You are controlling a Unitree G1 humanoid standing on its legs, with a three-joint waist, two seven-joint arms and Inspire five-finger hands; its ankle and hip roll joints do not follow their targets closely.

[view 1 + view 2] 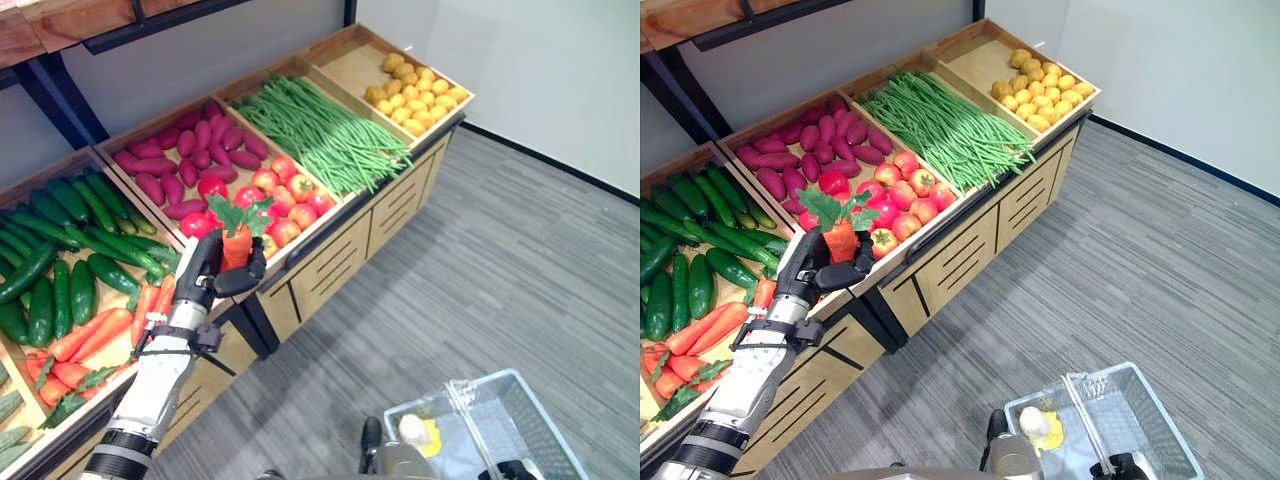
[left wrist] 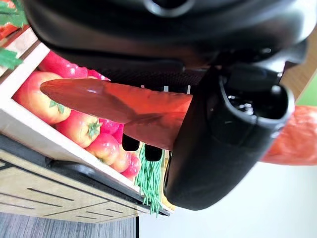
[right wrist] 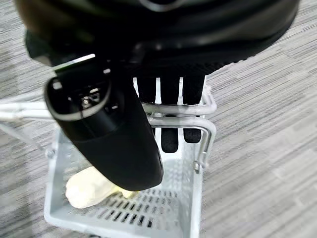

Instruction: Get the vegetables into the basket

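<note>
My left hand (image 1: 212,268) is shut on an orange carrot (image 1: 236,246) with green leaves (image 1: 240,213), held upright above the front edge of the produce stand near the tomatoes (image 1: 285,200). In the left wrist view the carrot (image 2: 109,101) lies across the palm with the thumb (image 2: 223,144) curled over it. My right hand (image 3: 148,119) is shut on the handle (image 3: 178,111) of a pale plastic basket (image 1: 520,410) that hangs over the floor at the lower right. A yellow-white vegetable (image 3: 91,188) lies in the basket.
The wooden stand holds cucumbers (image 1: 60,250), more carrots (image 1: 95,335), purple sweet potatoes (image 1: 185,150), green beans (image 1: 320,130) and yellow lemons (image 1: 420,85) in separate bins. Drawers (image 1: 330,255) line its front. Grey carpet (image 1: 500,260) spreads to the right.
</note>
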